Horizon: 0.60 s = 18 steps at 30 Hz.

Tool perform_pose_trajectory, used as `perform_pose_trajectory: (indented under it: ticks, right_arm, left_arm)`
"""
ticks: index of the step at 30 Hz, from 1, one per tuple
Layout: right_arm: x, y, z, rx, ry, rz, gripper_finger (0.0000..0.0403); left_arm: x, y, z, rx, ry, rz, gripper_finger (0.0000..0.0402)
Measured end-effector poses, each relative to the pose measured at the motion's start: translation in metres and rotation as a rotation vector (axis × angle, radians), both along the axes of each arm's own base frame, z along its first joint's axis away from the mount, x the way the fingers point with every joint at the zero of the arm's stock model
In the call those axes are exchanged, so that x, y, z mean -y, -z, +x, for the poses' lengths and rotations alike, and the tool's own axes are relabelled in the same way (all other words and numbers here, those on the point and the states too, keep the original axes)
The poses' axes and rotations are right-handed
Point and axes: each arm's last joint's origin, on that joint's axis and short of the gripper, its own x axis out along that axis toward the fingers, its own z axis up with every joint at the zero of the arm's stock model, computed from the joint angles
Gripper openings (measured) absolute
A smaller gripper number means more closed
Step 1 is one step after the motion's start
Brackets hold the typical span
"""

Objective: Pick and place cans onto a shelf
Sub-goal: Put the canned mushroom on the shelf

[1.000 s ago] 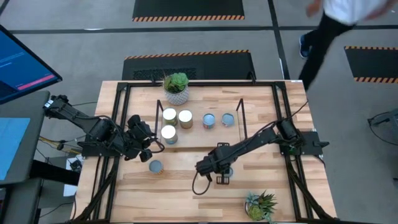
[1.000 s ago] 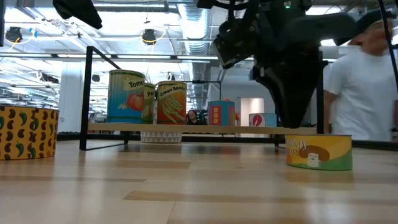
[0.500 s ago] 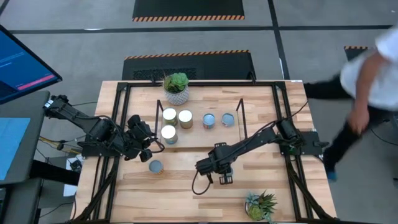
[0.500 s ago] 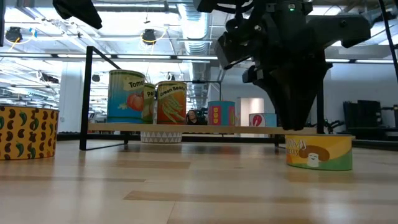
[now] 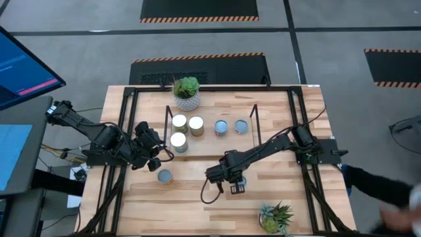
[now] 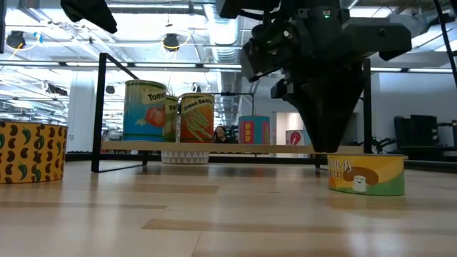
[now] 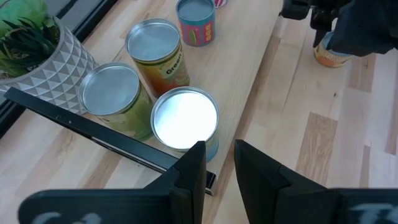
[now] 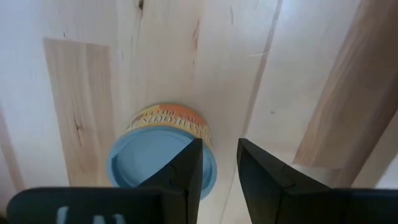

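Hovering right gripper point(image 8: 217, 165) sits just above the short can point(image 8: 163, 152), fingers at a narrow gap, holding nothing; the can lies partly under them, off-centre. Risk: descending like this, a finger strikes the lid and tips or skids it. Left gripper point(image 7: 219, 163) waits narrow and empty beside the shelf point(image 5: 204, 141), which holds five cans. Another can point(image 5: 164, 176) stays on the table.

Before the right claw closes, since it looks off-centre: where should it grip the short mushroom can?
Grip the short blue-lidded mushroom can by its curved side wall, coming straight down from above: it stands upright, lid up. The right claw looks offset toward its rim, so centre first.
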Motion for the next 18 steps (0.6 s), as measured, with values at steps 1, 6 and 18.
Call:
perform_pose_trajectory:
  ticks: [1,6,18]
  right_arm:
    - [0.0003,-0.0001,-0.0006,-0.006,0.0,-0.004,0.0123]
    - [0.0043,-0.0008,-0.0042,-0.05,0.011,-0.019,0.0122]
    - [0.0007,-0.0005,-0.0008,-0.024,-0.041,0.049,0.0122]
  left_arm:
    - [0.0,0.0,0.0,0.0,0.0,0.0,0.0073]
    - [-0.0001,0.0,0.0,0.0,0.0,0.001,0.0073]
    - [-0.0001,0.0,0.0,0.0,-0.001,0.001,0.0073]
